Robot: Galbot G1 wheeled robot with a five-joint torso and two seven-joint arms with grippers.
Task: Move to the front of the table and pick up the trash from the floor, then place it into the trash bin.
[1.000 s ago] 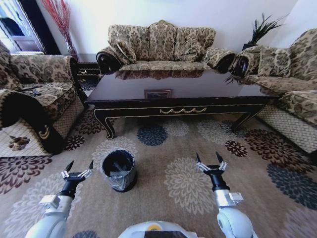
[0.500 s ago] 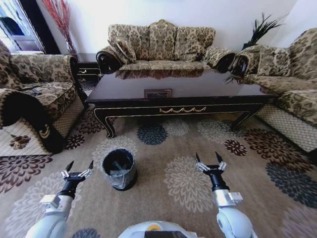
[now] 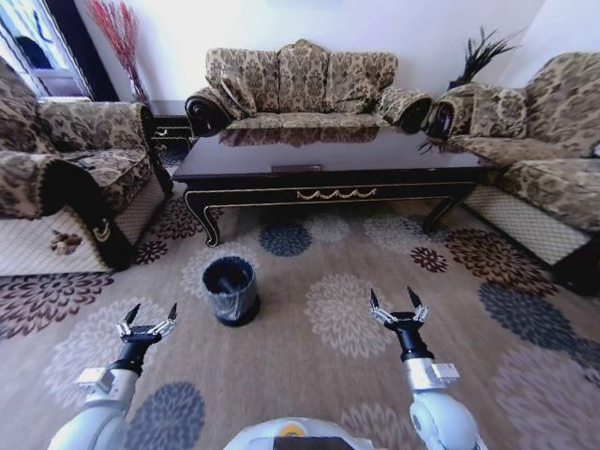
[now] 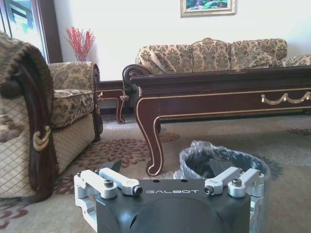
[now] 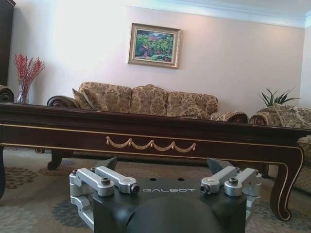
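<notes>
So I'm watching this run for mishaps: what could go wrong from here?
1. The small round black bin with a shiny bag stands on the patterned beige carpet close ahead of the open left claw; driving on could knock it.
2. No litter is visible on the busy flower medallions, so small scraps may be missed.
3. The open right claw faces the glossy dark wood coffee table; approaching too far risks hitting its gold-trimmed front.

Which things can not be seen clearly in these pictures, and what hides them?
- Trash: none can be made out on the floor in the head view.
- Trash bin contents: head view, dark liner hides them.
- Trash bin front: left wrist view, the left gripper covers it.
- Floor under the table: head view, tabletop and shadow hide it.
- Table's end: right wrist view, cut by the edge.
</notes>
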